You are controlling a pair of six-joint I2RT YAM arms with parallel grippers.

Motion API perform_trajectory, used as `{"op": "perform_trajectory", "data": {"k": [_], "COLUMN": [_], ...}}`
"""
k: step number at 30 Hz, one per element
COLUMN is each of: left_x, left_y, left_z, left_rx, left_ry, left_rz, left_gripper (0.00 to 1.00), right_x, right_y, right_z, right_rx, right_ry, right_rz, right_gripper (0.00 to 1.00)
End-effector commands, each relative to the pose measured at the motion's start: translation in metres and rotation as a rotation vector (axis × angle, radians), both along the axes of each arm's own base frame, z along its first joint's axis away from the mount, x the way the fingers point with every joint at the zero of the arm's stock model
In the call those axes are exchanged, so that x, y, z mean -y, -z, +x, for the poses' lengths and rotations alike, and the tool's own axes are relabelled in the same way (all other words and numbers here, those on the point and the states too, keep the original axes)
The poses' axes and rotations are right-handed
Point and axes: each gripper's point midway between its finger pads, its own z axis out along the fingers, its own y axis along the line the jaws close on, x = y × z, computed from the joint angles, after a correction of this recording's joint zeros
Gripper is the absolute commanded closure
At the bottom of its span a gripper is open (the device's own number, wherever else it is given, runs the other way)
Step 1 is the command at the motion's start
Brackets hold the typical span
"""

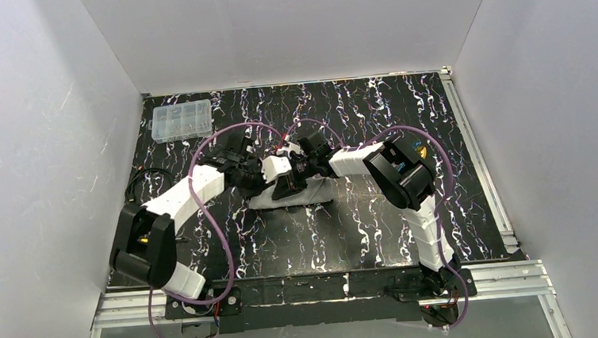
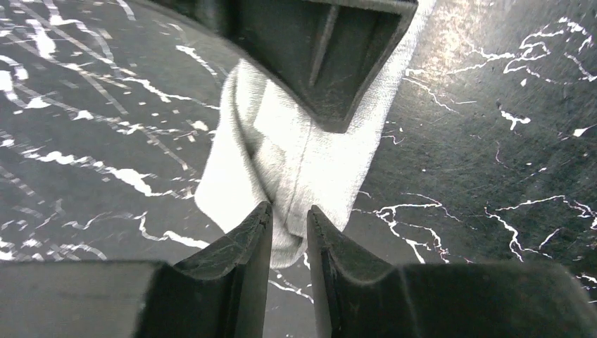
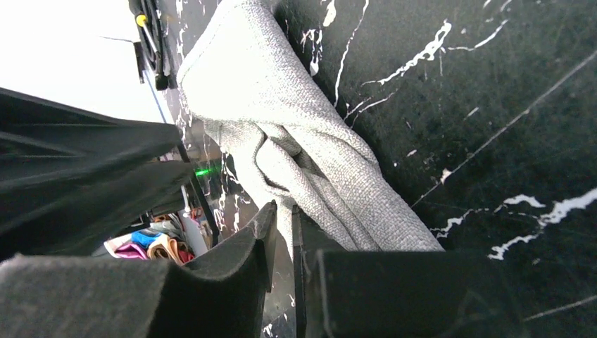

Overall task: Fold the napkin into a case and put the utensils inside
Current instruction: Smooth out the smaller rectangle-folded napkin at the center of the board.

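napkin (image 2: 281,151) bunched, pinched by left tool (image 2: 289,211), right tool (image 3: 283,211)

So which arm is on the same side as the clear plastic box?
The left arm: the clear box sits in the far left corner beyond it; the right arm works opposite.

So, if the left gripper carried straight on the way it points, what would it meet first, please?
The napkin, which sits between the left gripper's fingertips; just beyond it looms the right gripper's finger, though depth is unclear.
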Motion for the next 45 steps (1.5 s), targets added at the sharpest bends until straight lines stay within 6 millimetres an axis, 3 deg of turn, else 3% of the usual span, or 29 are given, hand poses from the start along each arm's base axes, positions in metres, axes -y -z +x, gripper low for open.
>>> {"op": "perform_trajectory", "data": {"k": [1, 9, 17, 24, 29, 41, 45], "left_x": [-0.003, -0.009, -0.01, -0.011, -0.013, -0.009, -0.011], "left_y": [-0.029, -0.009, 0.001, 0.014, 0.02, 0.012, 0.013], "left_z": [0.003, 0.019, 0.018, 0.016, 0.014, 0.009, 0.002], "left_rx": [0.063, 0.087, 0.048, 0.029, 0.027, 0.014, -0.001], "left_ry": [-0.064, -0.07, -0.084, -0.071, -0.055, -0.059, -0.046], "left_rz": [-0.031, 0.033, 0.05, 0.066, 0.078, 0.046, 0.049], "left_gripper": [0.76, 0.75, 0.67, 0.78, 1.0, 1.0, 1.0], "right_x": [0.001, 0.002, 0.004, 0.0, -0.005, -0.035, -0.039], "right_y": [0.02, 0.015, 0.011, -0.001, -0.009, -0.019, -0.01], "right_z": [0.004, 0.004, 0.005, 0.011, 0.017, 0.013, 0.012], "right_rx": [0.009, 0.008, 0.001, 0.001, -0.008, -0.006, -0.007], "right_ry": [0.024, 0.03, 0.05, 0.08, 0.109, 0.115, 0.119], "right_rz": [-0.017, -0.026, -0.05, -0.041, -0.031, 0.029, 0.006], "right_gripper": [0.77, 0.78, 0.8, 0.8, 0.8, 0.78, 0.78]}}
